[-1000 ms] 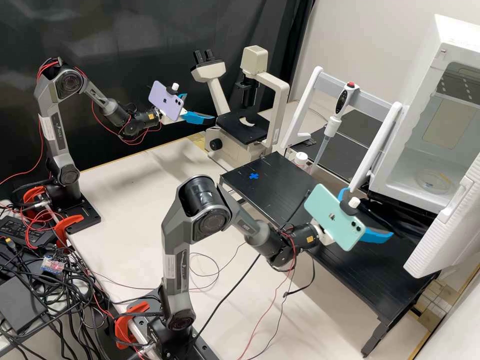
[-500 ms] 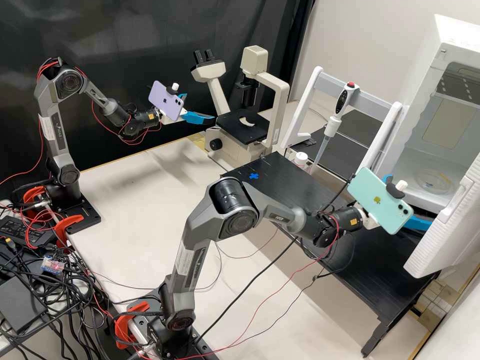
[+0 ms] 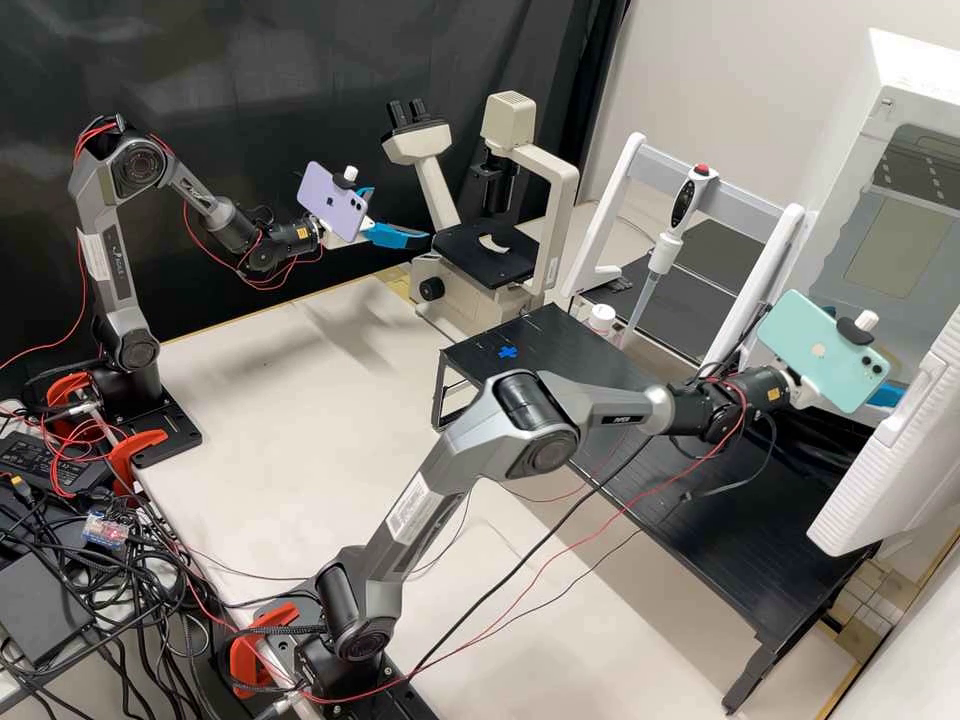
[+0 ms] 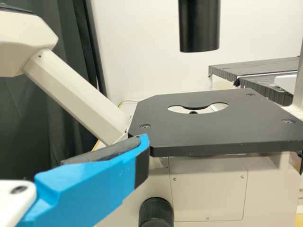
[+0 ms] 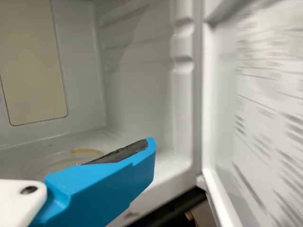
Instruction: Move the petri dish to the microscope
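Inside the white cabinet (image 5: 137, 94) | petri dish (image 5: 60, 159) lies beyond your right gripper (image 3: 885, 397), the nearer one | its jaws released, empty

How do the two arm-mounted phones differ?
The left arm's phone is purple; the right arm's phone is mint green. The purple phone is near the microscope, the mint-green phone by the open white cabinet. The purple phone looks smaller in the high view than the mint-green one. Both are tilted, backs showing.
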{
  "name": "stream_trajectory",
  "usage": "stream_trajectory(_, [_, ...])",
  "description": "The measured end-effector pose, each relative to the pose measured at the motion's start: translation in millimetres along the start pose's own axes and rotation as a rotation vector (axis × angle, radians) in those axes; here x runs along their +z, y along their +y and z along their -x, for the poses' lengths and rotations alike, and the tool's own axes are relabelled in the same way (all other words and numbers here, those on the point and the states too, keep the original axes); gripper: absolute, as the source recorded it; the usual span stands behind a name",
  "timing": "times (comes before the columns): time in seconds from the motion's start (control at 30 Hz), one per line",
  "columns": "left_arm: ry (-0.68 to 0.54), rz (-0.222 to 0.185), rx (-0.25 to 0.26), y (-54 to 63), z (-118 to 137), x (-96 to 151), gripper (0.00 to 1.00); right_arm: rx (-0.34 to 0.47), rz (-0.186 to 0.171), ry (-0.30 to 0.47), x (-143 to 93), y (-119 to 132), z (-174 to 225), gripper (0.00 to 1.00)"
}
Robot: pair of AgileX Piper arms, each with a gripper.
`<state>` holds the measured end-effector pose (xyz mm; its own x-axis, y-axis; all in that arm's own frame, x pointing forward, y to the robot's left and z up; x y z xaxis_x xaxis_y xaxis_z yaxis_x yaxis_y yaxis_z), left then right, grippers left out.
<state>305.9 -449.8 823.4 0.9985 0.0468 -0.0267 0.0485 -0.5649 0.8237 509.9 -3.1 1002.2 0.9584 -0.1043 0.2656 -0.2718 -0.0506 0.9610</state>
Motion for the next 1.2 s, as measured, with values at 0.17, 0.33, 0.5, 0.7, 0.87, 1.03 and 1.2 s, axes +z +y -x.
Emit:
stream_trajectory(0.17, [0.000, 0.000, 0.000, 0.0, 0, 0, 1.00, -0.041, 0.044, 0.009, 0, -12, -21, 1.00])
stream_trajectory(0.33, [0.000, 0.000, 0.000, 0.0, 0, 0, 1.00, -0.084, 0.064, 0.010, 5, -24, -32, 1.00])
stream_trajectory(0.5, [0.000, 0.000, 0.000, 0.0, 0, 0, 1.00, -0.135, 0.079, -0.005, 11, -40, -35, 1.00])
stream_trajectory(0.7, [0.000, 0.000, 0.000, 0.0, 0, 0, 1.00, -0.156, 0.081, -0.025, 15, -48, -34, 1.00])
stream_trajectory(0.87, [0.000, 0.000, 0.000, 0.0, 0, 0, 1.00, -0.162, 0.090, -0.027, 16, -49, -33, 0.00])
stream_trajectory(1.03, [0.000, 0.000, 0.000, 0.0, 0, 0, 1.00, -0.175, 0.096, -0.023, 17, -51, -34, 0.00])
stream_trajectory(1.2, [0.000, 0.000, 0.000, 0.0, 0, 0, 1.00, -0.172, 0.102, -0.015, 18, -53, -38, 0.00])
